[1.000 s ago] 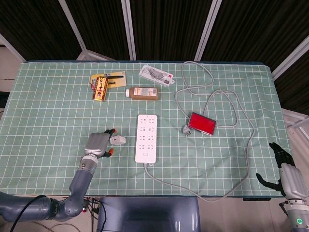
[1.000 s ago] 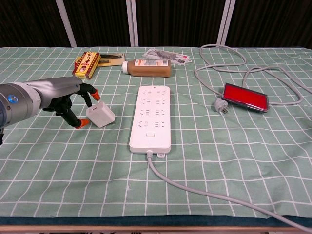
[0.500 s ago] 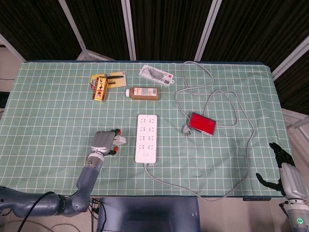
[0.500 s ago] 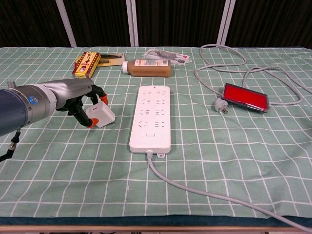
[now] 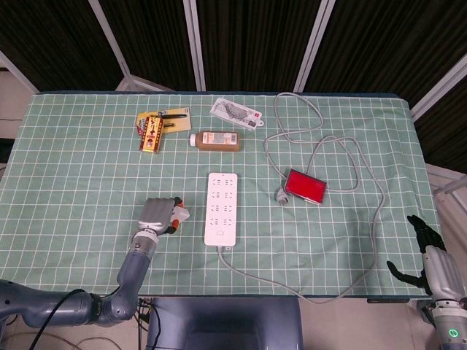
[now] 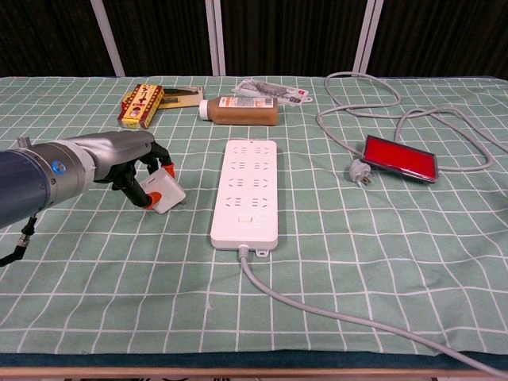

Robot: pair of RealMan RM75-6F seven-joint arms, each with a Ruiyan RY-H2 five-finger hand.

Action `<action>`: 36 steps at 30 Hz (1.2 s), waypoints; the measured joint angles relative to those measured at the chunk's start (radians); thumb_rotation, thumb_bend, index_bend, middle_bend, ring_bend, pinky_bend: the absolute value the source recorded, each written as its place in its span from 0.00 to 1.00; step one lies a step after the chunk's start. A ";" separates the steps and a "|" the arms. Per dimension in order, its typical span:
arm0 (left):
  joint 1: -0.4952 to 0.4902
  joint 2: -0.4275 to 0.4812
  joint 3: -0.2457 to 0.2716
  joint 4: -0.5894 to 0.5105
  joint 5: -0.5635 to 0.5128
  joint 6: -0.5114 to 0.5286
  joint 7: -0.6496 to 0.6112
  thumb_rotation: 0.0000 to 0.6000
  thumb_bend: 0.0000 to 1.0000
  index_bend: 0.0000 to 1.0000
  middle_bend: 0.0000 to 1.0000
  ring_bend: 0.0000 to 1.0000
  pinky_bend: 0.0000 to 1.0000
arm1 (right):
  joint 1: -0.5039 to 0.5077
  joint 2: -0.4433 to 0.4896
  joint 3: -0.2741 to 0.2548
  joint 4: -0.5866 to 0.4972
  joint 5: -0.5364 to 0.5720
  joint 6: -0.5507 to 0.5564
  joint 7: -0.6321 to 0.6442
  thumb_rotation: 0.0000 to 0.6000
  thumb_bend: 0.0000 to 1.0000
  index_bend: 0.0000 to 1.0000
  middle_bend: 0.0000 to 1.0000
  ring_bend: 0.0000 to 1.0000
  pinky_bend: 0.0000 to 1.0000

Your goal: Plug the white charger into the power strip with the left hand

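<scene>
The left hand [image 6: 139, 163] sits low over the surface [image 6: 95, 262], its orange-tipped fingers [image 6: 148, 205] curled around the white charger [image 6: 165, 190], which it holds tilted just left of the power strip [image 6: 247, 190] and apart from it. In the head view the same hand [image 5: 159, 214] covers most of the charger [image 5: 181, 214], with only a white corner showing toward the strip [image 5: 222, 207]. The strip lies lengthwise on the green checked cloth, its grey cable [image 6: 333, 316] running off toward the front right edge. Further back lie a brown bottle [image 6: 240, 110] on its side, a yellow and red box [image 6: 141, 104] and a white packet [image 6: 270, 91]. To the right, a red device [image 6: 400, 157] rests inside loops of grey cord [image 6: 349, 79], a plug [image 6: 359, 172] just beside it. The right hand [image 5: 433, 255] shows only in the head view, off the surface's right edge, fingers apart and holding nothing.
</scene>
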 measured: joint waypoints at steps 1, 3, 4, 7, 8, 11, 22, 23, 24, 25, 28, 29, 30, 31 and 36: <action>0.001 0.000 0.002 -0.001 0.006 0.002 -0.001 1.00 0.60 0.53 0.62 0.81 0.92 | 0.000 0.000 0.000 0.000 0.000 0.000 0.000 1.00 0.34 0.00 0.00 0.00 0.00; 0.003 0.001 0.006 -0.004 0.020 0.005 -0.003 1.00 0.63 0.54 0.63 0.81 0.92 | -0.001 -0.001 0.000 0.000 0.000 0.002 -0.001 1.00 0.34 0.00 0.00 0.00 0.00; 0.004 0.004 0.008 -0.007 0.032 0.007 -0.005 1.00 0.64 0.55 0.64 0.81 0.92 | -0.001 -0.001 0.000 0.001 -0.001 0.002 -0.002 1.00 0.34 0.00 0.00 0.00 0.00; 0.007 0.019 0.013 -0.022 0.060 0.013 -0.007 1.00 0.66 0.57 0.66 0.82 0.92 | -0.001 -0.002 0.000 0.001 -0.003 0.004 -0.002 1.00 0.34 0.00 0.00 0.00 0.00; 0.007 0.027 0.013 -0.029 0.065 0.015 -0.006 1.00 0.66 0.57 0.66 0.82 0.92 | -0.001 -0.002 0.000 0.001 -0.003 0.004 -0.002 1.00 0.34 0.00 0.00 0.00 0.00; 0.004 0.055 0.013 -0.053 0.076 0.020 0.009 1.00 0.66 0.59 0.68 0.82 0.92 | -0.002 -0.002 0.000 0.002 -0.004 0.005 0.001 1.00 0.34 0.00 0.00 0.00 0.00; -0.116 0.204 -0.009 -0.161 -0.033 -0.015 0.256 1.00 0.67 0.62 0.71 0.82 0.92 | -0.002 0.004 0.001 -0.002 0.001 -0.001 0.012 1.00 0.34 0.00 0.00 0.00 0.00; -0.136 0.216 -0.012 -0.166 -0.056 -0.022 0.285 1.00 0.67 0.62 0.71 0.82 0.92 | -0.002 0.005 0.001 -0.002 0.002 -0.002 0.014 1.00 0.34 0.00 0.00 0.00 0.00; -0.157 0.228 -0.016 -0.171 -0.081 -0.029 0.314 1.00 0.67 0.63 0.72 0.82 0.92 | -0.001 0.006 0.001 -0.003 0.003 -0.003 0.016 1.00 0.34 0.00 0.00 0.00 0.00; -0.186 0.242 -0.021 -0.175 -0.115 -0.039 0.350 1.00 0.67 0.63 0.73 0.82 0.93 | -0.001 0.006 0.001 -0.004 0.004 -0.005 0.017 1.00 0.34 0.00 0.00 0.00 0.00; -0.260 0.265 -0.034 -0.173 -0.196 -0.070 0.419 1.00 0.68 0.65 0.75 0.83 0.93 | 0.000 0.008 0.002 -0.007 0.011 -0.011 0.022 1.00 0.34 0.00 0.00 0.00 0.00; -0.281 0.268 -0.037 -0.168 -0.215 -0.079 0.434 1.00 0.68 0.66 0.76 0.83 0.94 | 0.000 0.009 0.002 -0.008 0.012 -0.013 0.023 1.00 0.34 0.00 0.00 0.00 0.00; -0.301 0.269 -0.039 -0.160 -0.232 -0.089 0.448 1.00 0.68 0.66 0.76 0.84 0.94 | 0.001 0.010 0.002 -0.010 0.014 -0.016 0.024 1.00 0.34 0.00 0.00 0.00 0.00; -0.323 0.267 -0.041 -0.146 -0.248 -0.100 0.462 1.00 0.69 0.67 0.77 0.84 0.94 | 0.001 0.010 0.002 -0.010 0.016 -0.018 0.025 1.00 0.34 0.00 0.00 0.00 0.00; -0.394 0.227 -0.040 -0.066 -0.292 -0.142 0.491 1.00 0.70 0.68 0.79 0.85 0.95 | 0.004 0.014 0.004 -0.016 0.029 -0.030 0.033 1.00 0.34 0.00 0.00 0.00 0.00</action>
